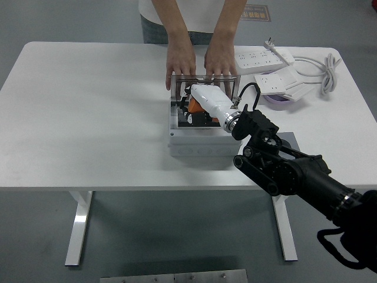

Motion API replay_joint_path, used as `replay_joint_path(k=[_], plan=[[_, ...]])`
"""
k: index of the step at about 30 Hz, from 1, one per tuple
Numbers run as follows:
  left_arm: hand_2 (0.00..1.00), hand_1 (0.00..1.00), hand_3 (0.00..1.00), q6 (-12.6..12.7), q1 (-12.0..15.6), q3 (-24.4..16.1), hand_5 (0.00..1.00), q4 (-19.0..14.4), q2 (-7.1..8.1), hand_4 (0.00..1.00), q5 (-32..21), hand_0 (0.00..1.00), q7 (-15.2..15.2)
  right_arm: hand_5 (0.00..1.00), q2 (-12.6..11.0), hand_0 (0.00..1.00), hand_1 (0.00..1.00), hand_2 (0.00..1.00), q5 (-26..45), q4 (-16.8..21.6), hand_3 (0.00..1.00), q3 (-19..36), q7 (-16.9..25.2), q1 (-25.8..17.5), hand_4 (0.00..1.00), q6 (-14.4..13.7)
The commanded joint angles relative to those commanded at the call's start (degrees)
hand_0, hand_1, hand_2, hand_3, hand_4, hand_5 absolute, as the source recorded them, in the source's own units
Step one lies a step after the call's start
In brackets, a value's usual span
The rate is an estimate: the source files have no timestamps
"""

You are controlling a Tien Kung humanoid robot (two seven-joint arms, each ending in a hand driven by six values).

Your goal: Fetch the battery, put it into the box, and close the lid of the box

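1. One robot arm is in view: the right arm comes in from the lower right of the frame, and its white-covered right hand [203, 100] reaches into the box [200, 141] at frame centre.
2. One grey box sits on the white tabletop [88, 118], with its clear lid [203, 82] standing open at the far edge.
3. One orange and black battery [194, 112] lies inside the box, under the hand; the fingers are down in the box at the battery, but I cannot tell whether they grip it.
4. A person stands at the top of the frame with two hands, one [179, 59] and the other [220, 59], resting on the top edge of the lid.
5. In the upper right lie two white power strips: one [262, 58] farther back, one [283, 81] nearer, with a coiled white cable [324, 71] beside them.
6. One purple object [277, 101] shows just below the nearer strip.
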Motion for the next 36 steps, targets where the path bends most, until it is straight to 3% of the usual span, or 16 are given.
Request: replay_joint_path(k=[5,6,11,12,36], plan=[[0.573,0.698,0.541,0.0,-0.1,-0.1,0.002,0.0,-0.04,0.500,0.1,0.632,0.0,0.029,0.0,0.180,0.246,0.301,0.5,-0.1,0.406,0.3,0.2,-0.1,0.439,0.0],[0.573,0.698,0.541,0.0,-0.1,-0.1,0.002,0.0,-0.05,0.500,0.1,0.632,0.0,0.142,-0.1,0.281,0.327,0.398,0.5,-0.2,0.455,0.3,0.2,-0.1,0.586,0.0],[0.573,0.698,0.541,0.0,-0.1,-0.1,0.002,0.0,-0.07,0.500,0.2,0.632,0.0,0.142,-0.1,0.281,0.327,0.398,0.9,-0.2,0.455,0.6,0.5,-0.1,0.586,-0.3],[0.573,0.698,0.541,0.0,-0.1,-0.1,0.002,0.0,-0.07,0.500,0.2,0.632,0.0,0.210,-0.1,0.343,0.377,0.455,1.0,-0.2,0.478,0.6,0.5,-0.1,0.593,-0.3],[0.573,0.698,0.541,0.1,0.0,0.0,0.002,-0.1,-0.08,0.500,0.1,0.632,0.0,0.271,-0.3,0.378,0.387,0.455,2.7,-0.2,0.466,0.0,1.7,-0.2,0.691,0.4]])
